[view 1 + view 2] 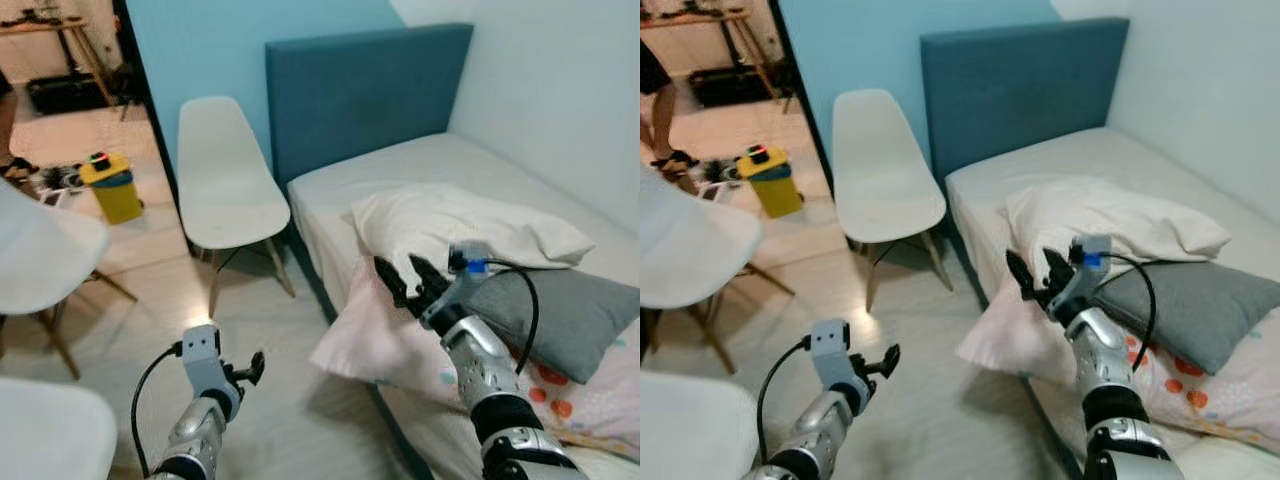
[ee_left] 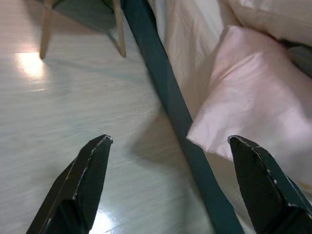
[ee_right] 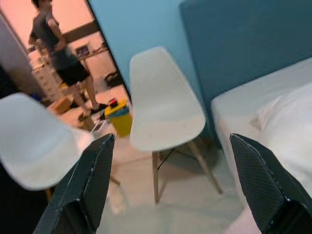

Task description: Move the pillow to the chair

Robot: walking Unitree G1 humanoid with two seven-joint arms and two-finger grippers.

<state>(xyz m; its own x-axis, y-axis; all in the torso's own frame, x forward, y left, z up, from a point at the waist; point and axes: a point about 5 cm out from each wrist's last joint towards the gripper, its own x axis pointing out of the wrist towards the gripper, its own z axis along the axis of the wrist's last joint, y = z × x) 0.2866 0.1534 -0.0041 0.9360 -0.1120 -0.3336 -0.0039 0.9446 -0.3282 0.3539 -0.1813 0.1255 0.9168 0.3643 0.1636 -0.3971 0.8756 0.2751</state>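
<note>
**Pillow on the bed, chair beside it**

The white pillow (image 1: 470, 228) lies rumpled on the bed (image 1: 400, 170), its near end resting on a grey cushion (image 1: 565, 315). The white moulded chair (image 1: 225, 180) stands upright on the floor, just beside the blue headboard (image 1: 365, 85).

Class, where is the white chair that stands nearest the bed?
In the left eye view, the white chair stands on the floor against the blue wall, just left of the bed's blue headboard.

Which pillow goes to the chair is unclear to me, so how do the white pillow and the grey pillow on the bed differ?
The white pillow is pale and rumpled, nearer the headboard; the grey pillow is dark and smoother, lying partly over a patterned sheet. Both rest on the bed, touching, and neither is gripped.
</note>
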